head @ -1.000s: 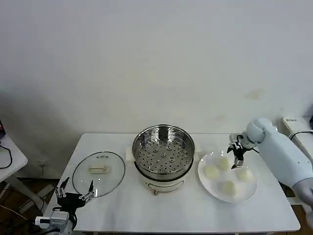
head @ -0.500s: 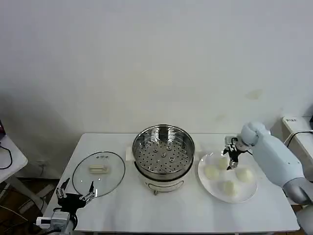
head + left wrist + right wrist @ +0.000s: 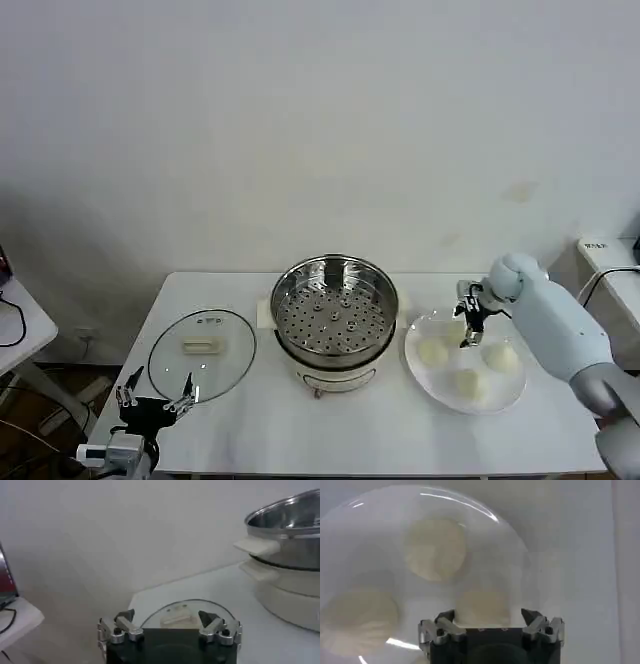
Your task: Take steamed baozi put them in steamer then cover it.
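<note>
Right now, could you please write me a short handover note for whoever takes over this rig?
Right pincer: open, poised over the far-side baozi on the white plate, nothing gripped yet.
Left pincer: open and idle at the table's near left corner, just in front of the cover.
Things: all four baozi sit on the plate, to the right of the steamer. The steamer's perforated tray holds nothing. The cover lies flat on the table, left of the steamer.
Done: nothing moved yet.
Left: move the four baozi into the steamer, then put the cover on.
</note>
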Tool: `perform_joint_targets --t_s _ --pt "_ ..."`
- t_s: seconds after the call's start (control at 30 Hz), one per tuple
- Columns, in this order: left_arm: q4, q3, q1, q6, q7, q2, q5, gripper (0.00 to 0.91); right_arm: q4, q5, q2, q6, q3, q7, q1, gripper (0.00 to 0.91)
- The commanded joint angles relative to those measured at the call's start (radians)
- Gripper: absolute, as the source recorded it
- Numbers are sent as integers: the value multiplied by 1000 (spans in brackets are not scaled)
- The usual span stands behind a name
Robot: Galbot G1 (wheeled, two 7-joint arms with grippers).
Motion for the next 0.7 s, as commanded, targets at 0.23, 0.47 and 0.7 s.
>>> perform_joint_targets --t_s 0.23,0.47,0.7 --pt "3 4 0 0 2 0 2 907 0 4 -6 0 5 7 -2 353" --pt "1 9 -4 0 3 0 2 907 118 88 -70 -5 -1 -1 46 353" --pt "-4 15 -8 0 2 -2 1 907 205 201 -111 -19 -70 -20 170 363"
